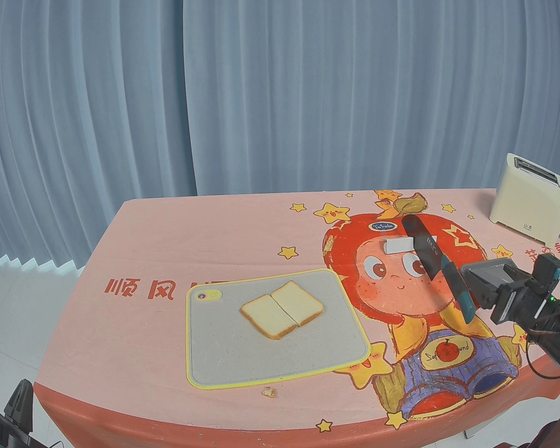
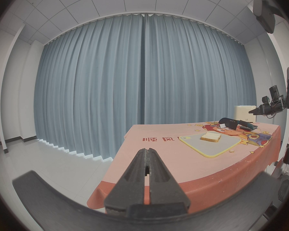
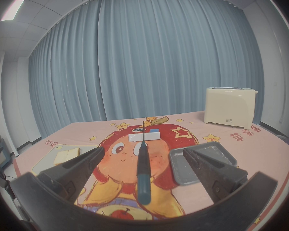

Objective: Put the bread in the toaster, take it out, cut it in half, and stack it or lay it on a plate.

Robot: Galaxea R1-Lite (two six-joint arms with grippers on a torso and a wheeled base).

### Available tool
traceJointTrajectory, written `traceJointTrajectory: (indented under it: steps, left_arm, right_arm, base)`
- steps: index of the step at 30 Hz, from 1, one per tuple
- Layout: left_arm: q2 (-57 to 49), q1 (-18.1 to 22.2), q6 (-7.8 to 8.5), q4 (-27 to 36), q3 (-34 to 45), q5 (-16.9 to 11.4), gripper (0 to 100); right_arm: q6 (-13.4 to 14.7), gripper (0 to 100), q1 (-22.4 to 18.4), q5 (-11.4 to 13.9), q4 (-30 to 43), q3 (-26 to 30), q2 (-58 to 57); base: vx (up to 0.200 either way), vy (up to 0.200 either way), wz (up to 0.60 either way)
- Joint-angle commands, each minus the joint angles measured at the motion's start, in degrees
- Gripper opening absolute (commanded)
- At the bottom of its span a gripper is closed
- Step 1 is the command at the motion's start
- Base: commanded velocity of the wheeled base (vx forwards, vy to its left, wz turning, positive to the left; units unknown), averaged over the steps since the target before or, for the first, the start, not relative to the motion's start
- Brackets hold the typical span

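Note:
Two halves of a cut bread slice (image 1: 282, 309) lie side by side on a grey cutting board with a yellow rim (image 1: 230, 356). A knife (image 1: 438, 259) with a dark blade and a teal handle rests on the tablecloth, its blade propped on a small white holder (image 1: 397, 245). My right gripper (image 3: 143, 151) is open just behind the end of the knife's handle (image 3: 144, 180), apart from it. The cream toaster (image 1: 532, 199) stands at the far right corner, its slots showing no bread. My left gripper (image 2: 147, 151) is shut with nothing in it, low beside the table's near left corner.
A grey tray (image 3: 202, 159) lies on the table under the right arm, between the knife and the toaster (image 3: 231, 106). A bread crumb (image 1: 268, 392) sits near the front edge. A blue curtain hangs behind the table.

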Motion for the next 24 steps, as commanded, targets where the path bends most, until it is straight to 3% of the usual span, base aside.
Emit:
traceJointTrajectory:
  steps: [1,7,10,16,24]
  left_arm:
    - [-0.93,0.02,-0.02,-0.02,1.01,-0.07,0]
    - [-0.93,0.02,-0.02,-0.02,1.01,0.02,0]
    - [-0.93,0.02,-0.02,-0.02,1.01,0.02,0]
    - [-0.93,0.02,-0.02,-0.02,1.01,0.02,0]
    - [-0.93,0.02,-0.02,-0.02,1.01,0.02,0]
  right_arm:
    - [-0.23,100,-0.89,0.07,0.02,5.25,-7.50]
    - [0.30,100,-1.85,-0.19,0.72,7.53,-15.50]
    - [2.06,100,-5.37,-0.11,0.81,9.90,-19.98]
    - [2.32,100,-7.57,-0.11,2.13,9.99,-23.85]
    - [3.81,100,-9.15,3.50,4.24,9.99,-26.04]
  base:
    - [0.000,0.000,0.00]
    - [0.000,0.000,0.00]
    - [0.000,0.000,0.00]
    - [0.000,0.000,0.00]
    - [0.000,0.000,0.00]
